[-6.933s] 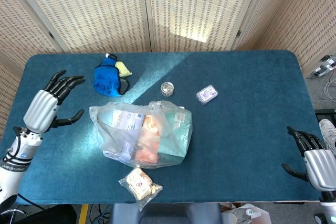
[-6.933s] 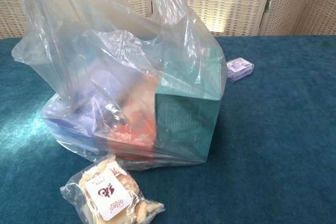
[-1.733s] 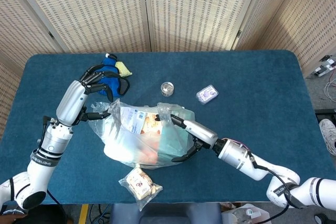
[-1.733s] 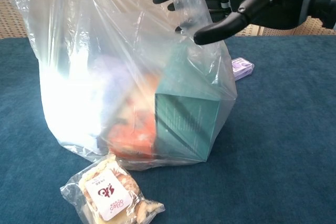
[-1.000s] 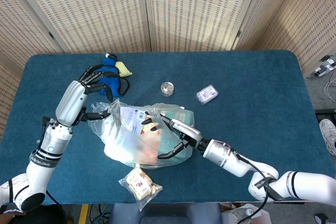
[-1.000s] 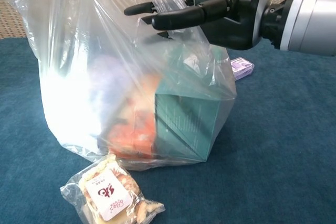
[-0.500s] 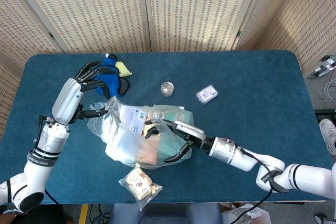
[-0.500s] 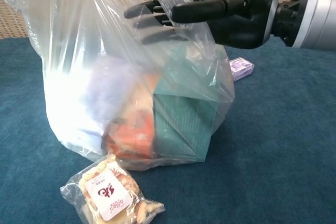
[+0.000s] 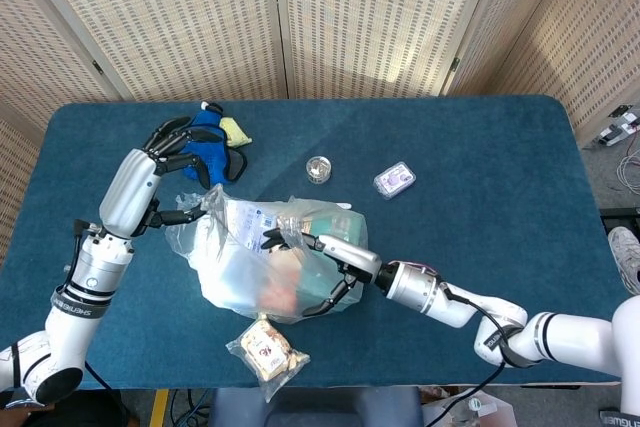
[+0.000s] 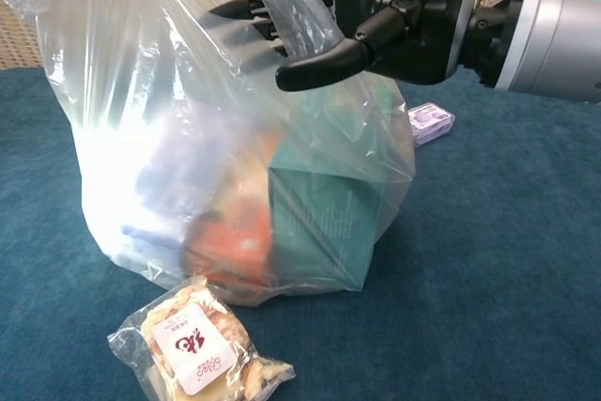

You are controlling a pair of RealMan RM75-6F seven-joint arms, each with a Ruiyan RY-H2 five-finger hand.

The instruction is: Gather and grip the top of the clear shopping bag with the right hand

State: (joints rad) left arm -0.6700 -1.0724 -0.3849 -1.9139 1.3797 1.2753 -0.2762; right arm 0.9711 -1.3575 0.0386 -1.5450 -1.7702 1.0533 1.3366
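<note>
While the clear shopping bag [image 9: 268,262] sits near the middle of the blue table [image 9: 480,197], toward the near edge, the right hand [image 10: 376,25] reaches across its top from the right. That hand's fingers [image 10: 315,65] are spread and only partly curled against the loose plastic at the bag's mouth; they have not closed on it, and nothing is gripped. Inside the bag a teal box [image 10: 329,223] stands at the right, with an orange pack [image 10: 230,241] beside it.

On the bag's far left side the left hand [image 9: 150,172] pinches the plastic at the rim, its other fingers fanned out above. Just behind that hand lies a blue pouch [image 9: 210,152]. A snack packet [image 9: 265,347] lies on the table just in front of the bag. Farther back, a small round jar [image 9: 318,168] and a small purple-labelled case [image 9: 394,181] rest well apart from the bag.
</note>
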